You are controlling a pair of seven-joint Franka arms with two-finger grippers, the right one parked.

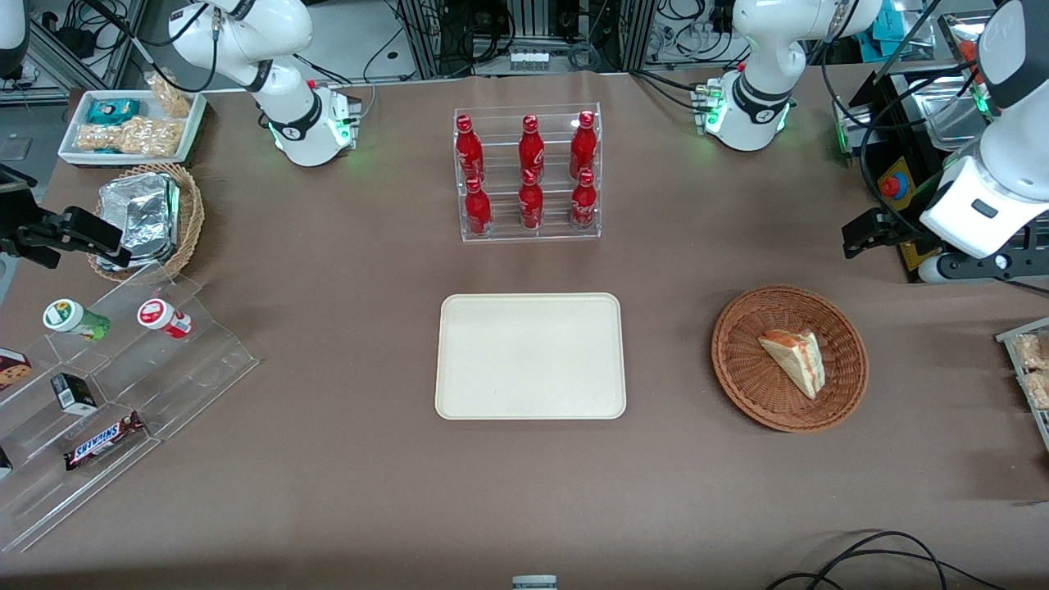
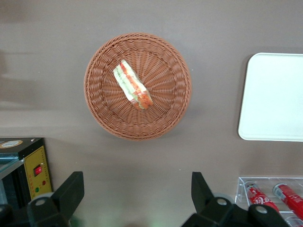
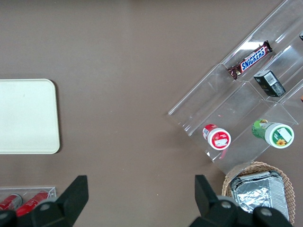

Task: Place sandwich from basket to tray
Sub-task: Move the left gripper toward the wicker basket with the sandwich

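Resting on its broad face in the basket (image 1: 742, 360), the sandwich (image 1: 795, 359) lies a little off centre, its striped filling edge turned up enough to show red-orange and green in the left wrist view. Nothing else shares the basket, so a descent from above should meet no obstacle. The gripper (image 1: 860, 236) hangs high above the table, farther from the front camera than the basket and toward the working arm's end, and it holds nothing. Its fingers (image 2: 71, 191) stand wide apart, a spread that looks ample for the wedge's narrow thickness. My reading is that the reach has not yet begun: the wrist camera looks down on the basket from well above. The tray (image 1: 531, 356) sits bare at the middle of the table, near the front camera, with the basket beside it toward the working arm, so the carry will be a short sideways move. A rack of red bottles (image 1: 529, 174) stands farther from the camera than the tray, well clear of that path.
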